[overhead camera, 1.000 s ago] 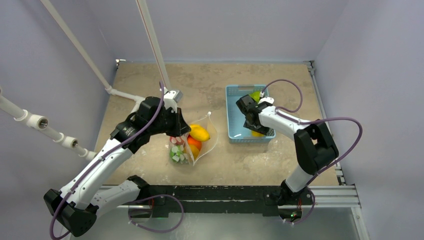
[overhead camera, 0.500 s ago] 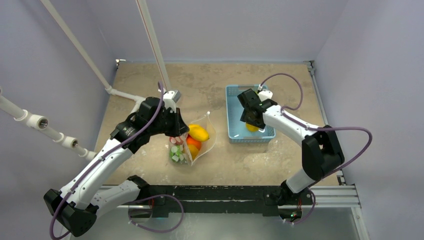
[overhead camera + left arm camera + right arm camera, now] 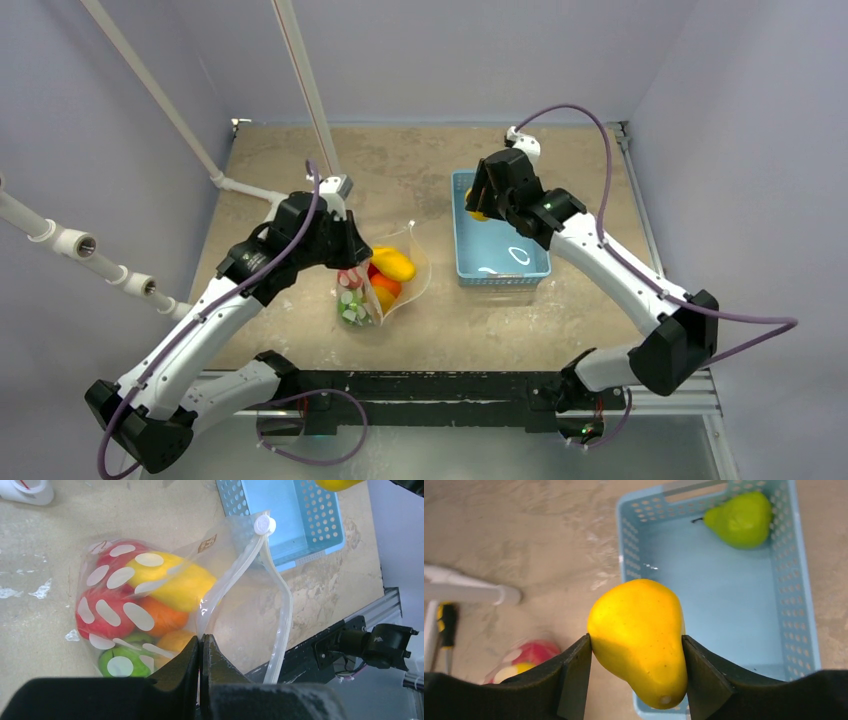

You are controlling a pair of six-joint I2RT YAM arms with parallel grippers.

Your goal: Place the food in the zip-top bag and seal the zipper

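1. loading step under way: my right gripper (image 3: 636, 677) is gripping a yellow pear (image 3: 639, 635) across its belly, jaws spread wide around it, and is holding it in the air over the 10 o'clock corner of the light-blue basket (image 3: 724, 610).
2. my left gripper (image 3: 201, 645) is pinching fully shut on the mouth edge of the zip-top bag (image 3: 240, 610), propping it open. the bag is lying on the table (image 3: 300, 160) at about 8 o'clock from the basket, apart from it.
3. red, yellow, orange and green food (image 3: 170, 585) is already sitting inside the bag. one green pear (image 3: 739, 520) is waiting in the basket's 1 o'clock corner. the zipper (image 3: 285, 615) is gaping unsealed, its two strips parted and its white slider (image 3: 264, 524) parked at the far end.
4. as i am judging it, the next move is calling for a swing of the pear toward 8 o'clock and a descent between the parted strips. my jaws should be letting go only once the fruit is past the strip, since the soft film may be folding under it.
5. bare table is lying open between basket and bag, so the crossing is looking free. the edges i am minding are the basket wall below the pear, my own left gripper crowding the mouth's 9 o'clock side, and the table's rail (image 3: 450, 380) at 6 o'clock of the bag. the mouth seems to be facing roughly 3 o'clock, toward the basket.
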